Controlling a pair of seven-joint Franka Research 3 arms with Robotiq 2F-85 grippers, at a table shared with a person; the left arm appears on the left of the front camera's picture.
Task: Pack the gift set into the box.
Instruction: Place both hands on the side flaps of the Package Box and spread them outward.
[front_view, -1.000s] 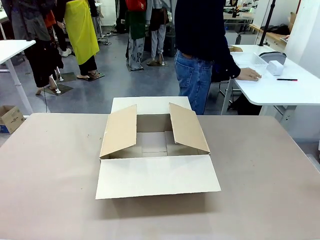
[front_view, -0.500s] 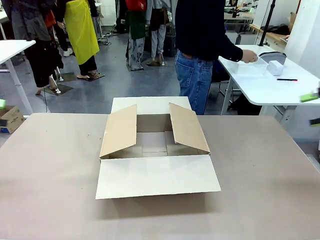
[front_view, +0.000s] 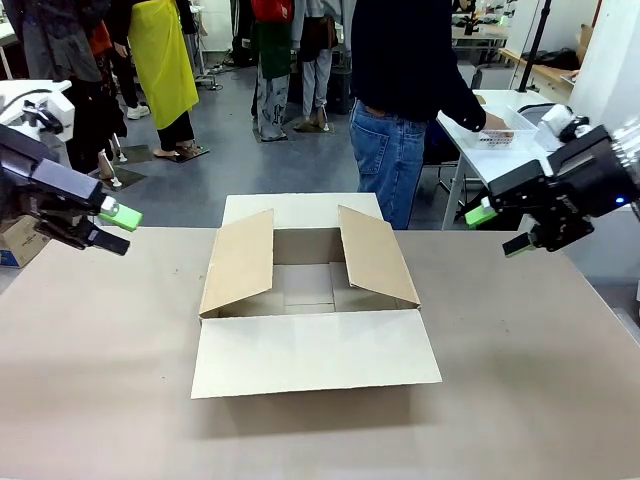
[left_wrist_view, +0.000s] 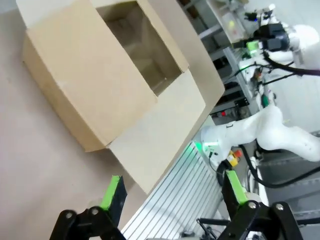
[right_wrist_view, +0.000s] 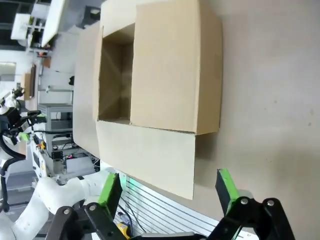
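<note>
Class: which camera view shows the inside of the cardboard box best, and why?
The front view: the box shows its bare floor between its side flaps. The left wrist view sees the box slantwise, inside shadowed; the right wrist view shows mostly a flap and a dark opening.

No lettering, label or number is legible anywhere; the box (front_view: 310, 352) carries no readable print.

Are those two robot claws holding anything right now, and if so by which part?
Nothing is held. The left gripper and right gripper are both open and empty, one on each side of the box.
</note>
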